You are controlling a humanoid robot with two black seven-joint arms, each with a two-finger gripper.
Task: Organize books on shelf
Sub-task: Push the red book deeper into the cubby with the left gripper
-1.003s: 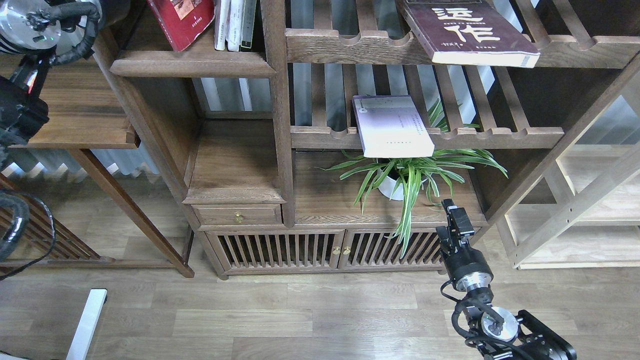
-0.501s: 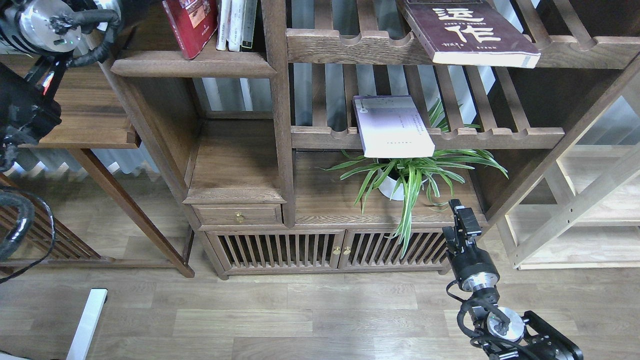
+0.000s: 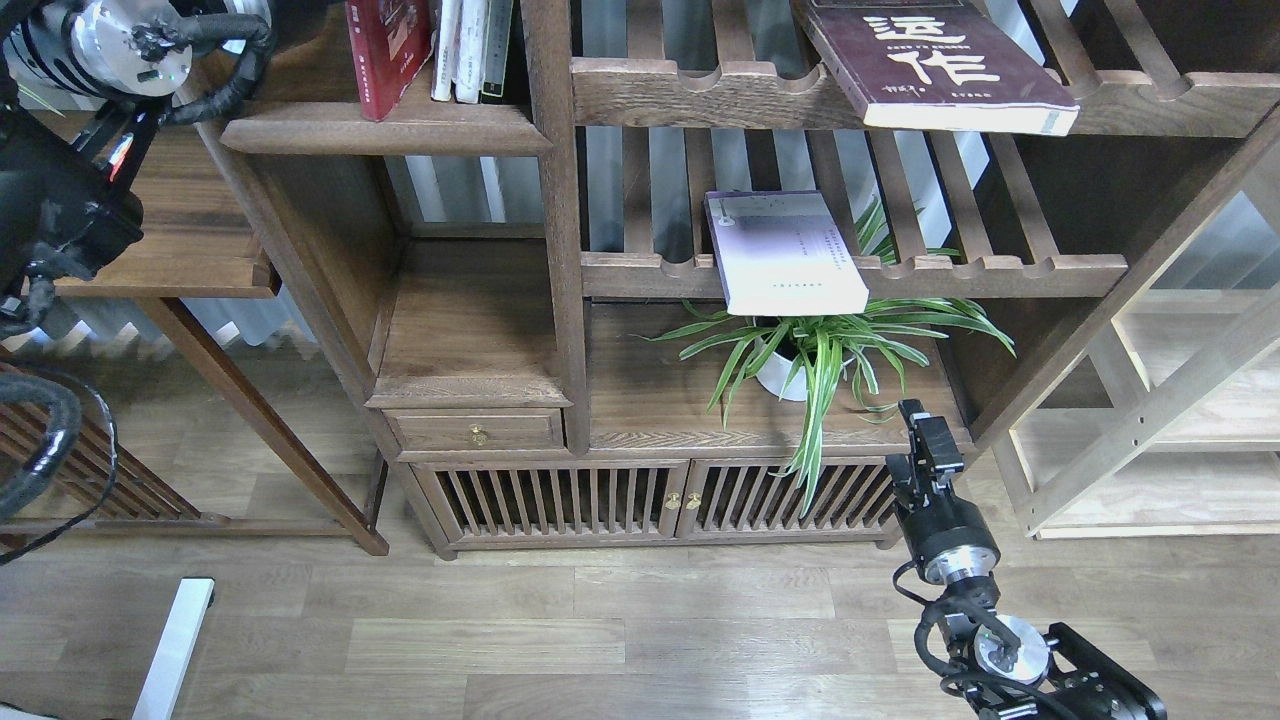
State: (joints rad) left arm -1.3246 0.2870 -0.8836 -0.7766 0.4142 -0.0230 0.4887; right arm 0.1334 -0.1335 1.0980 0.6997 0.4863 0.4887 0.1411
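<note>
1. Standing nearly upright on the shelf [image 3: 385,128], the red book [image 3: 385,45] had its long axis running up out of the top of the view, spine and bottom edge toward the moulded front edge, leaning slightly left at the top.
2. It sat just left of a few pale, upright books [image 3: 470,50], which stood against the bookcase post at the shelf's right end.
3. The left arm [image 3: 120,45] came in at the upper left corner; its far end was cut off by the top of the view beside the red book, so I cannot tell whether that pincer gripped the book.
4. The maroon book [image 3: 935,70] lay flat on the upper slatted rack [image 3: 700,95], its long axis running front to back and angled rightward, its near corner overhanging the scalloped rail.
5. The lavender-white book [image 3: 785,250] lay flat on the lower slatted rack [image 3: 1000,275], long axis front to back, its near edge jutting past the rail above a potted plant [image 3: 810,350].
6. The right gripper [image 3: 925,425] pointed upward by the right front corner of the plant's ledge, well below and apart from all three books; its fingers were too dark and close together to tell open from closed.
</note>
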